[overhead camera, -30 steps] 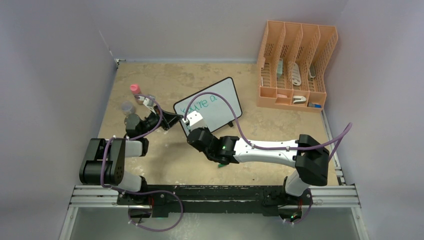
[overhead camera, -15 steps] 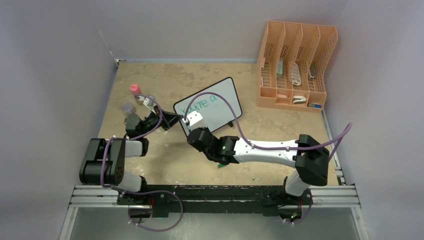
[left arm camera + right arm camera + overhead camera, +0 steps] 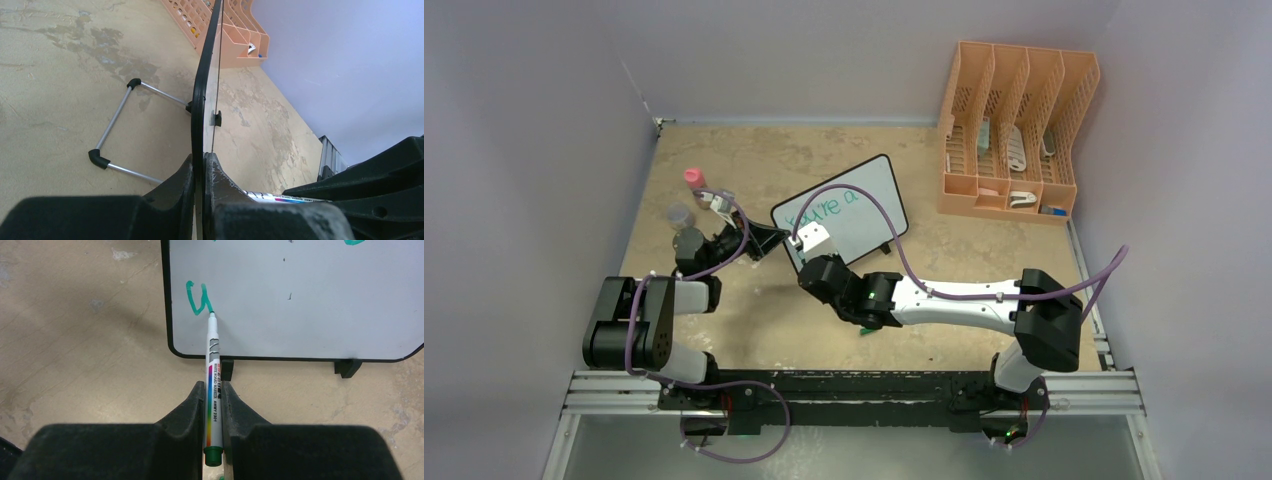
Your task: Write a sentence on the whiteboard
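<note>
Right wrist, right gripper (image 3: 213, 389) pinching marker (image 3: 212, 362) on whiteboard (image 3: 300, 305); left gripper (image 3: 199, 164) clamping its edge; orange rack (image 3: 1014, 130) behind

I see the whiteboard (image 3: 300, 300) as smooth, slightly glossy white inside a black plastic frame. Its wire stand (image 3: 116, 116) looks like bare metal with dark caps. The marker (image 3: 212, 347) barrel is shiny plastic, the right gripper (image 3: 213, 390) matt black and faintly grainy, the table (image 3: 75, 340) matt, rough, mottled tan.

You have a teal-green sentence (image 3: 829, 207) on a white, black-framed whiteboard (image 3: 876, 200); white marker (image 3: 213, 371), rainbow stripe; orange rack (image 3: 1024, 80); mottled tan desk (image 3: 754, 160).
</note>
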Robot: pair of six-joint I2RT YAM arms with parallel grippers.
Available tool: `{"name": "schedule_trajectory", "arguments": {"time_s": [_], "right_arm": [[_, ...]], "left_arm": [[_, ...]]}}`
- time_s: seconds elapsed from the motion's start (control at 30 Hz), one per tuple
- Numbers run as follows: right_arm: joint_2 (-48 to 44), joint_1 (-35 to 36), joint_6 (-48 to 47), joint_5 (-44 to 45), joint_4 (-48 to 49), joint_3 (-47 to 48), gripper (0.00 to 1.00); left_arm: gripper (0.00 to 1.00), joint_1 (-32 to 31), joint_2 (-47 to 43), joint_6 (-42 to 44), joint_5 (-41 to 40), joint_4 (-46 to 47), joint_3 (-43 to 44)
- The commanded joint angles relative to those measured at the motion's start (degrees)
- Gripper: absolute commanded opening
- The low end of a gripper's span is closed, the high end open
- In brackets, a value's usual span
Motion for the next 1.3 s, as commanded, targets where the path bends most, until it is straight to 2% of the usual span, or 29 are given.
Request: {"name": "schedule_trajectory", "arguments": {"time_s": [0.0,1.27], "right_arm": [[-1.94,-0.1,-0.44,3.32,2.17,1.98,0.0],[-1.89,-0.1,-1.67,4.81,3.94,3.61,0.0]], "left_arm": [[0.0,0.32,-0.71,1.39,0.48,1.78,1.33],[0.0,0.32,-0.71,1.26,0.65,1.96,1.21]]}}
